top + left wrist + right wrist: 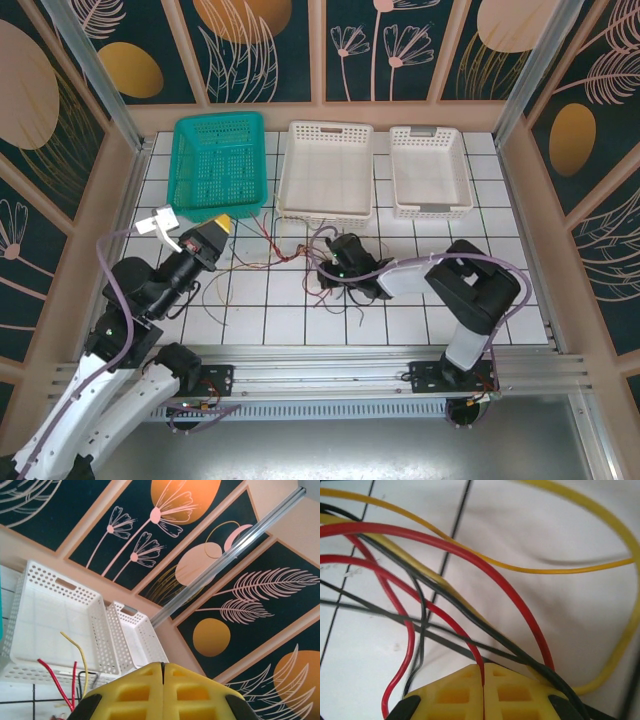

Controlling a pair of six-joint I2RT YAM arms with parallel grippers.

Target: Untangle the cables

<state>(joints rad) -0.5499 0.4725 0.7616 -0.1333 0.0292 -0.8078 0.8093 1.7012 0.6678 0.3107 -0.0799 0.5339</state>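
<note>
Red, yellow, black cables (285, 252) tangled by one green basket (180, 165); two white baskets (288, 165) beside. Wrist view: right gripper (482, 682) pinches cables; left gripper (162, 685) pressed together.

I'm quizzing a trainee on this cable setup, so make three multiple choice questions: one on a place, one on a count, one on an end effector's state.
1. Where in the far row is the teal basket? A) left end B) middle C) right end
2. How many white baskets? A) one B) two C) three
3. The right end effector is: A) open, raised B) shut, down on the cables C) inside a basket
Answers: 1 A, left of both white ones; 2 B, two side by side; 3 B, its yellow pads meet, pinching cables.
</note>
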